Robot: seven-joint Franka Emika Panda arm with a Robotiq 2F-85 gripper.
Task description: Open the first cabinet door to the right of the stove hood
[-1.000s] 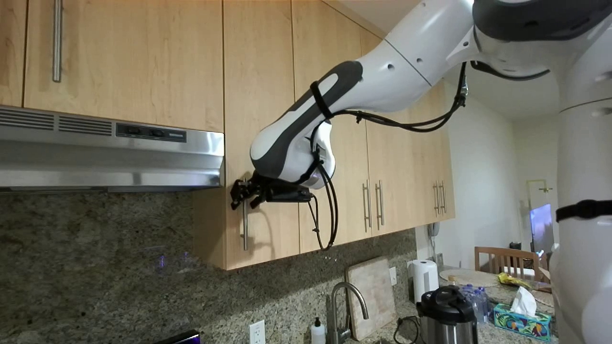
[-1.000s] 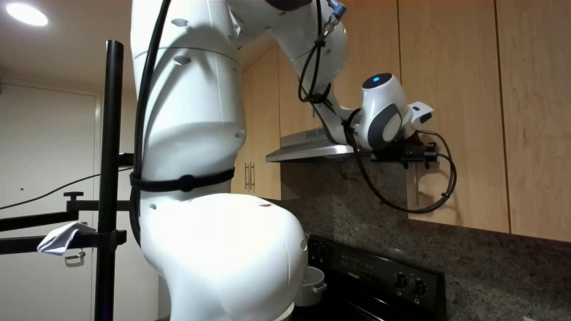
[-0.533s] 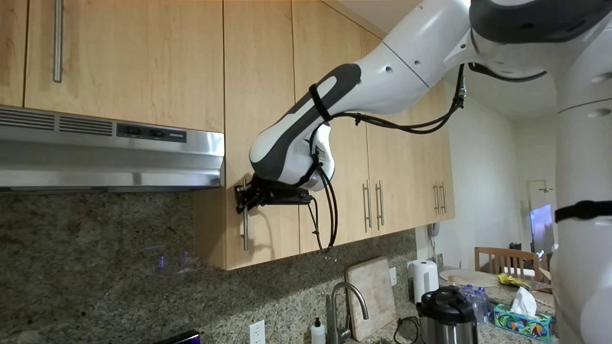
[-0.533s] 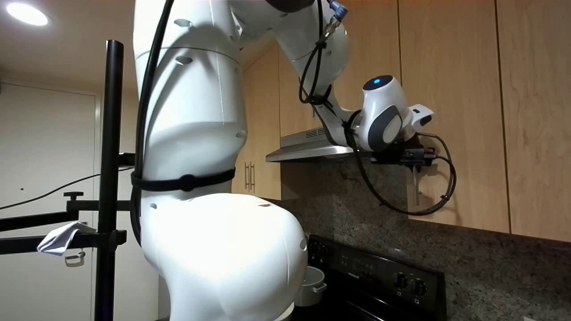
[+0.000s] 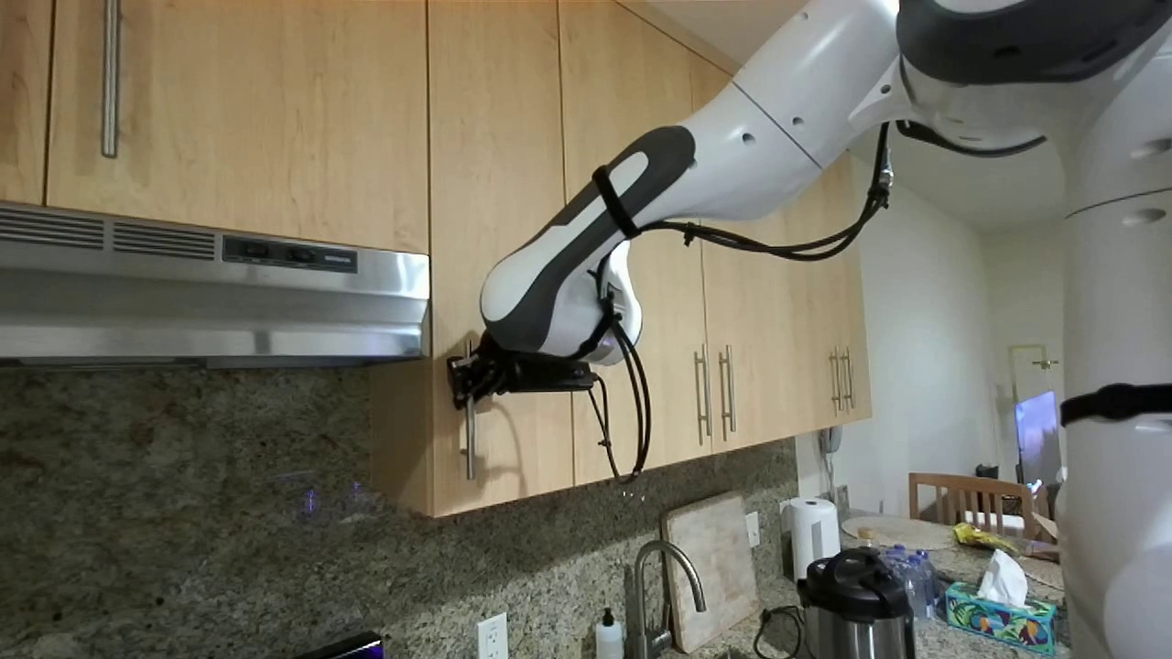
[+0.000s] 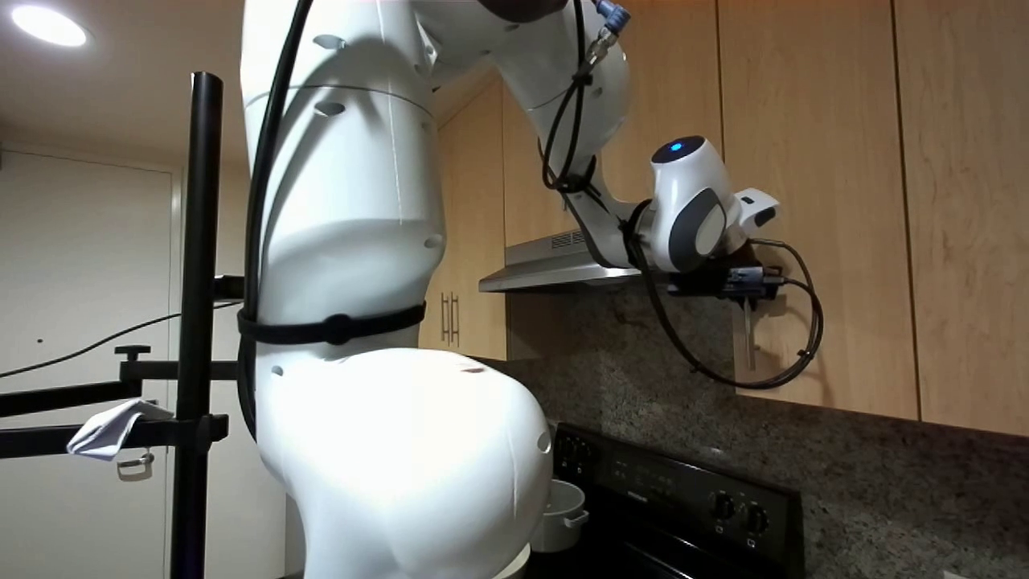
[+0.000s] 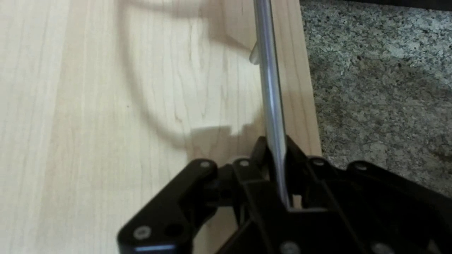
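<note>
Claw (image 7: 277, 151) low in frame, clamped about the silver bar handle (image 7: 271, 81), black fingers (image 7: 256, 194) to either side of it. Cabinet door (image 7: 169, 74) behind, pale wood with grain running along the bar, a thin curved shadow (image 7: 129, 67) across it and a blockier one by the fingertips. Speckled grey stone (image 7: 381, 84) past the door's right-hand edge; dark strip (image 7: 406, 4) at top right, too cropped to name.

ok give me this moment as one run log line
black two-finger tool: closed around vertical silver bar handle | tall light-wood cabinet door: not yet open
</note>
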